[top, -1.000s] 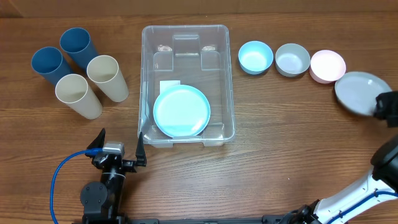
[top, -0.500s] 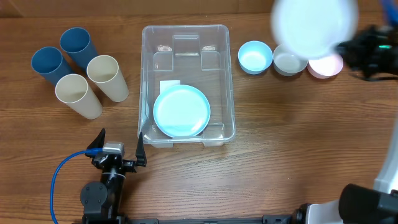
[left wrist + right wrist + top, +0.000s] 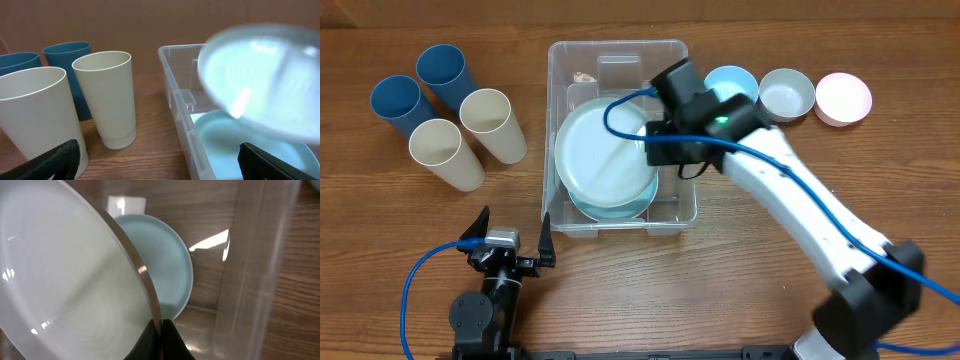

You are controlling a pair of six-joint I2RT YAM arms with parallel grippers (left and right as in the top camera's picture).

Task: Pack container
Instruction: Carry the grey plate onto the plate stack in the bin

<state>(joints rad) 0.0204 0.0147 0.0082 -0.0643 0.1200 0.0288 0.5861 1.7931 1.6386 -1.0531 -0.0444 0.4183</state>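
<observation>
**Pale plate held over the container**

The container (image 3: 620,45) stands on the counter (image 3: 750,270), its long sides running away from the robot. A blue plate (image 3: 616,208) lies flat on its floor at the end nearer the robot, and the right wrist view shows the white label (image 3: 126,203) just past that plate.

The right gripper (image 3: 161,332) is clamped on the rim of a pale plate (image 3: 600,155), one finger on each face. That plate hangs tilted over the container and covers most of the blue plate. It is blurred in the left wrist view, where it sits clear above the blue plate.

The left gripper (image 3: 512,236) waits just outside the container's near left corner, with its fingers spread and nothing between them.

Four cups (image 3: 485,125), two blue and two cream, stand upright in a cluster to the container's left. Three bowls (image 3: 788,95) sit in a row to its right.
</observation>
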